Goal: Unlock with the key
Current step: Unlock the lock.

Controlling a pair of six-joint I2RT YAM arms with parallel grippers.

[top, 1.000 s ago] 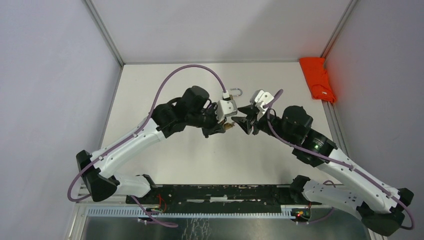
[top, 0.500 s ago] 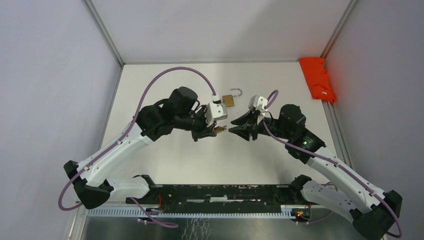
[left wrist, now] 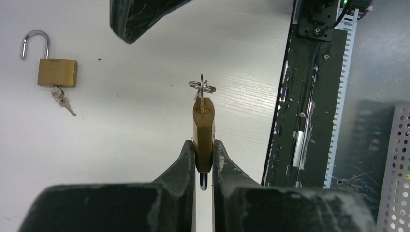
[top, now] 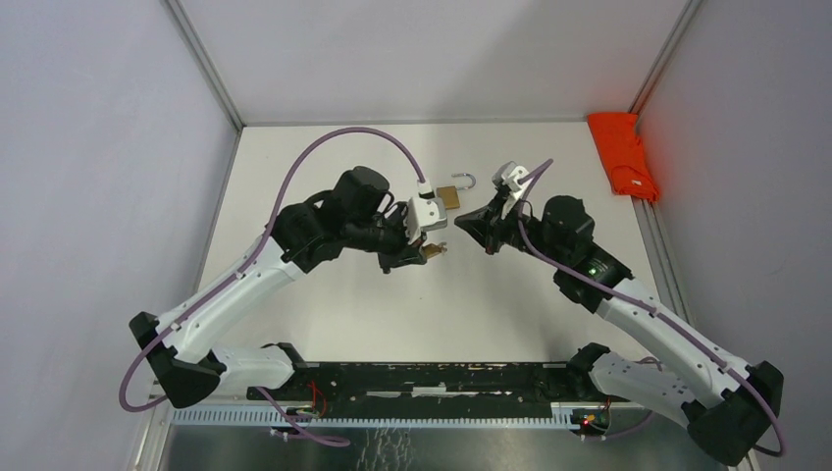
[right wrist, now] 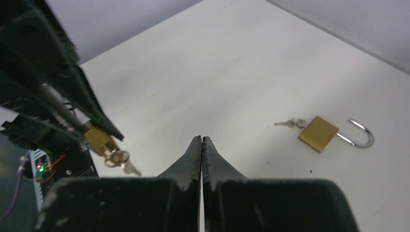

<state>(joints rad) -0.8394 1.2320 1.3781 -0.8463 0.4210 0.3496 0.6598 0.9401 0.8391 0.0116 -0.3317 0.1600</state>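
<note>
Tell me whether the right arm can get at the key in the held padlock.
Probably yes: the key juts free from the held padlock, nothing between it and the right gripper, though those jaws are shut.

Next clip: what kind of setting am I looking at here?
Probably a lab robot test cell: white tabletop boxed in by plain pale panels on aluminium frame posts, two white arms mounted on a black rail, left tool gripping a brass padlock.

A robotics lab test cell is suggested by the white tabletop [top: 294,162], enclosed by plain grey panels [top: 88,147] in aluminium framing [top: 202,67], and a black mounting rail [top: 422,379].
</note>
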